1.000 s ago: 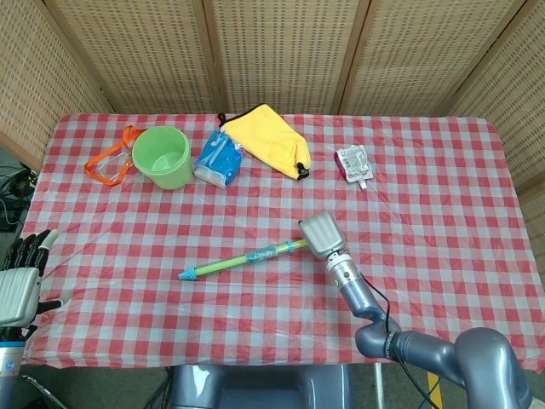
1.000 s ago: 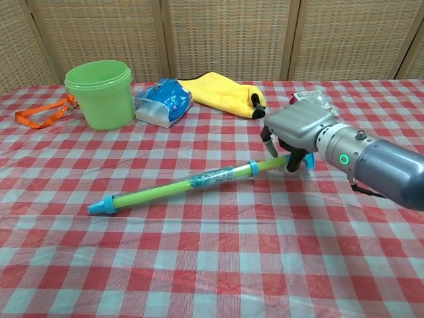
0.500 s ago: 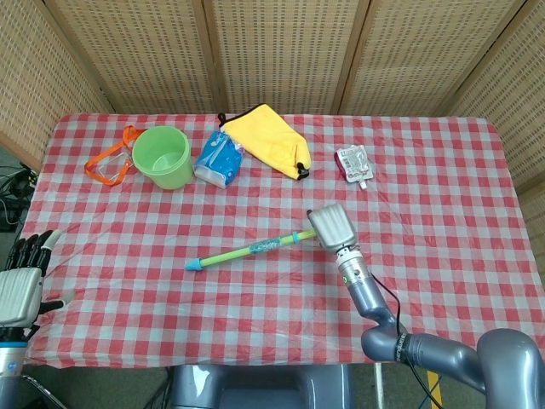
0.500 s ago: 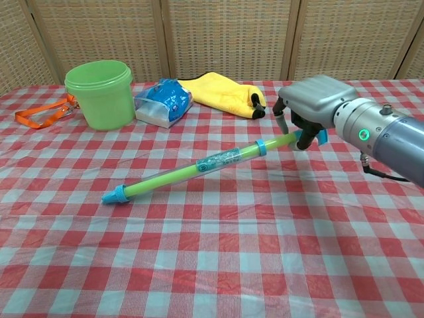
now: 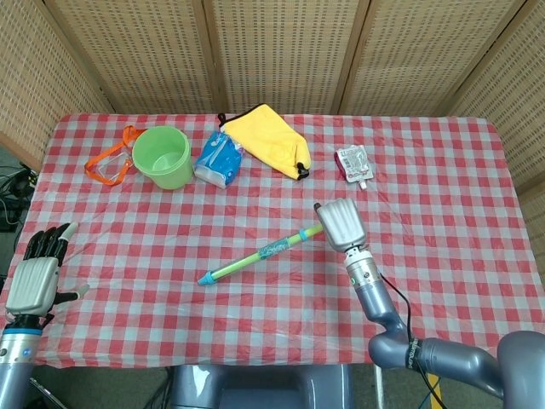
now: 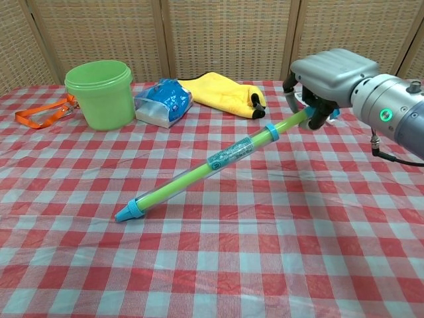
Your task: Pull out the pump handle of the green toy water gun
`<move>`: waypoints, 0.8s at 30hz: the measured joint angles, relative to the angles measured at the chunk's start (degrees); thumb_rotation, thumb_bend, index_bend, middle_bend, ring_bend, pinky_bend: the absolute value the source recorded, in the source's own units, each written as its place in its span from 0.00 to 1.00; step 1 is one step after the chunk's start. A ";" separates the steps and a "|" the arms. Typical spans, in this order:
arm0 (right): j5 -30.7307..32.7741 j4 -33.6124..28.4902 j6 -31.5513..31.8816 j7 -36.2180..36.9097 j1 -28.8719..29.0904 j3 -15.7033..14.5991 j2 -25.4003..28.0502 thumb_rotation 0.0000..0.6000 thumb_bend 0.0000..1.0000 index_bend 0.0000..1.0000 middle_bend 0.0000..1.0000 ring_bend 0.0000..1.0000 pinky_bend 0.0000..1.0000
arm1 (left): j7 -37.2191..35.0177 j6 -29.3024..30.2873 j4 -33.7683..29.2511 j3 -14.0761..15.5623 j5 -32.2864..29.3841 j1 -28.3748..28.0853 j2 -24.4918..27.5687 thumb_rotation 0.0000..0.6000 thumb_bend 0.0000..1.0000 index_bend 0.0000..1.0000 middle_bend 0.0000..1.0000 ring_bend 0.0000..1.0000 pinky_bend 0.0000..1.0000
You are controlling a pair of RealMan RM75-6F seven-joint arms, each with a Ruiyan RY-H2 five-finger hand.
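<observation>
Beyond the right hand's (image 6: 326, 81) fingers (image 6: 315, 118) lie a yellow bag (image 5: 271, 139) with a black strap end, soft and creased, and a small red-and-white pouch (image 5: 353, 163); further left of them are a crinkled blue packet (image 5: 219, 158), a round green plastic bucket (image 5: 163, 157) and an orange-strapped pair of goggles (image 5: 108, 161). None of these touches the gun or lies between the hands. The right hand's fingers are curled down around the rear end of the water gun (image 6: 212, 162), holding it raised. From the fingers the gun slopes down and to the left, its blue tip (image 6: 126, 212) on or just above the checked cloth (image 5: 443, 204). It is a slim green tube with a blue collar (image 6: 271, 131) near the fingers and a printed label midway. The left hand (image 5: 36, 276) holds nothing, fingers straight and slightly apart, well apart from the gun at the table's left edge.
</observation>
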 measured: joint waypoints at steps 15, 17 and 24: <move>1.74 0.53 5.68 -2.67 0.16 1.93 -4.19 1.00 0.51 0.75 1.00 1.00 0.80 | 6.15 -5.18 -3.62 -2.76 -5.93 -5.85 -2.90 1.00 0.07 0.11 0.00 0.00 0.00; 2.20 0.78 6.03 -3.35 0.37 2.22 -4.79 1.00 0.51 0.75 1.00 1.00 0.80 | 6.50 -5.71 -3.35 -2.87 -6.54 -6.42 -3.36 1.00 0.07 0.11 0.00 0.00 0.00; 3.80 1.75 7.11 -4.92 0.84 3.13 -6.34 1.00 0.52 0.75 1.00 1.00 0.80 | 7.33 -7.17 -2.30 -3.15 -8.40 -8.17 -5.22 1.00 0.07 0.15 0.00 0.00 0.00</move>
